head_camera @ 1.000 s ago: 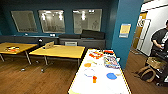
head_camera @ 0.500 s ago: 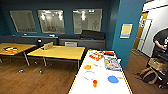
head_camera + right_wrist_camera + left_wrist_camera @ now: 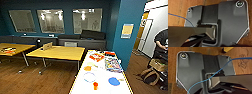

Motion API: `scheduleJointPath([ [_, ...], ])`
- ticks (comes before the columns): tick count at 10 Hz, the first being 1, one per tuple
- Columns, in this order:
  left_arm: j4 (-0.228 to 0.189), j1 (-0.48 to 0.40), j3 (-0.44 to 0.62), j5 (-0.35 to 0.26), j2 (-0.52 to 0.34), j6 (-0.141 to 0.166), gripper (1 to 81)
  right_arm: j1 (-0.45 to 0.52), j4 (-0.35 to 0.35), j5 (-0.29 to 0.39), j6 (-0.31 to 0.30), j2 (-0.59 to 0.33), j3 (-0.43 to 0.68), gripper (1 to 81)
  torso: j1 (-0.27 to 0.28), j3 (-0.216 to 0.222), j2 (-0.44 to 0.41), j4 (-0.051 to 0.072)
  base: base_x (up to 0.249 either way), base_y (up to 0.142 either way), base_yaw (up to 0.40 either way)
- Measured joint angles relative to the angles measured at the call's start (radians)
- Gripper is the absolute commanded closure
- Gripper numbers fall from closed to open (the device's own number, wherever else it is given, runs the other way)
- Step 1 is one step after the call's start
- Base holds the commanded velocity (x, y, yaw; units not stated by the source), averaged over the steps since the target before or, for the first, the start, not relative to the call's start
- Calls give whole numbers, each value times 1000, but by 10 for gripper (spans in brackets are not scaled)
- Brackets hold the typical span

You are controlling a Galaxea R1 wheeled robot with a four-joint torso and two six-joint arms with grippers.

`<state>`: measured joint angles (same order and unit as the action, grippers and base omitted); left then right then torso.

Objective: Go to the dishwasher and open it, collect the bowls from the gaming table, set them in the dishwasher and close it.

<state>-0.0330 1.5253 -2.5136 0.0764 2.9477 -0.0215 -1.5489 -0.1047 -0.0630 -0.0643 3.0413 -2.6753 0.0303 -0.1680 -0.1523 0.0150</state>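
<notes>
Head view: the robot faces a blue-walled room. A white surface [image 3: 100,82] carrying coloured items lies near right; yellow surfaces [image 3: 58,52] stand at left. A person [image 3: 161,43] stands at far right beside a bag [image 3: 150,75]. The dishwasher cannot be located from here. Risk, as a judgement: the base may clip the white surface's near edge if it drives too close.

Left wrist view: the arm hangs over wooden floor [image 3: 245,63]; a blue cable [image 3: 220,70] crosses the plate. Jaw state cannot be told.

Right wrist view: the arm hangs likewise above floor; jaw state cannot be told.
</notes>
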Motion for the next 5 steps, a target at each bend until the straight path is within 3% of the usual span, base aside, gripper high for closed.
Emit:
scheduleJointPath([
  [2,0,5,0,-1,0,0,10,-1,0,1,0,-32,58,10,-1,0,0,0,0,0,0],
  [5,0,5,6,0,0,0,10,6,2,-2,-3,-145,254,10,-1,0,0,0,0,0,0],
])
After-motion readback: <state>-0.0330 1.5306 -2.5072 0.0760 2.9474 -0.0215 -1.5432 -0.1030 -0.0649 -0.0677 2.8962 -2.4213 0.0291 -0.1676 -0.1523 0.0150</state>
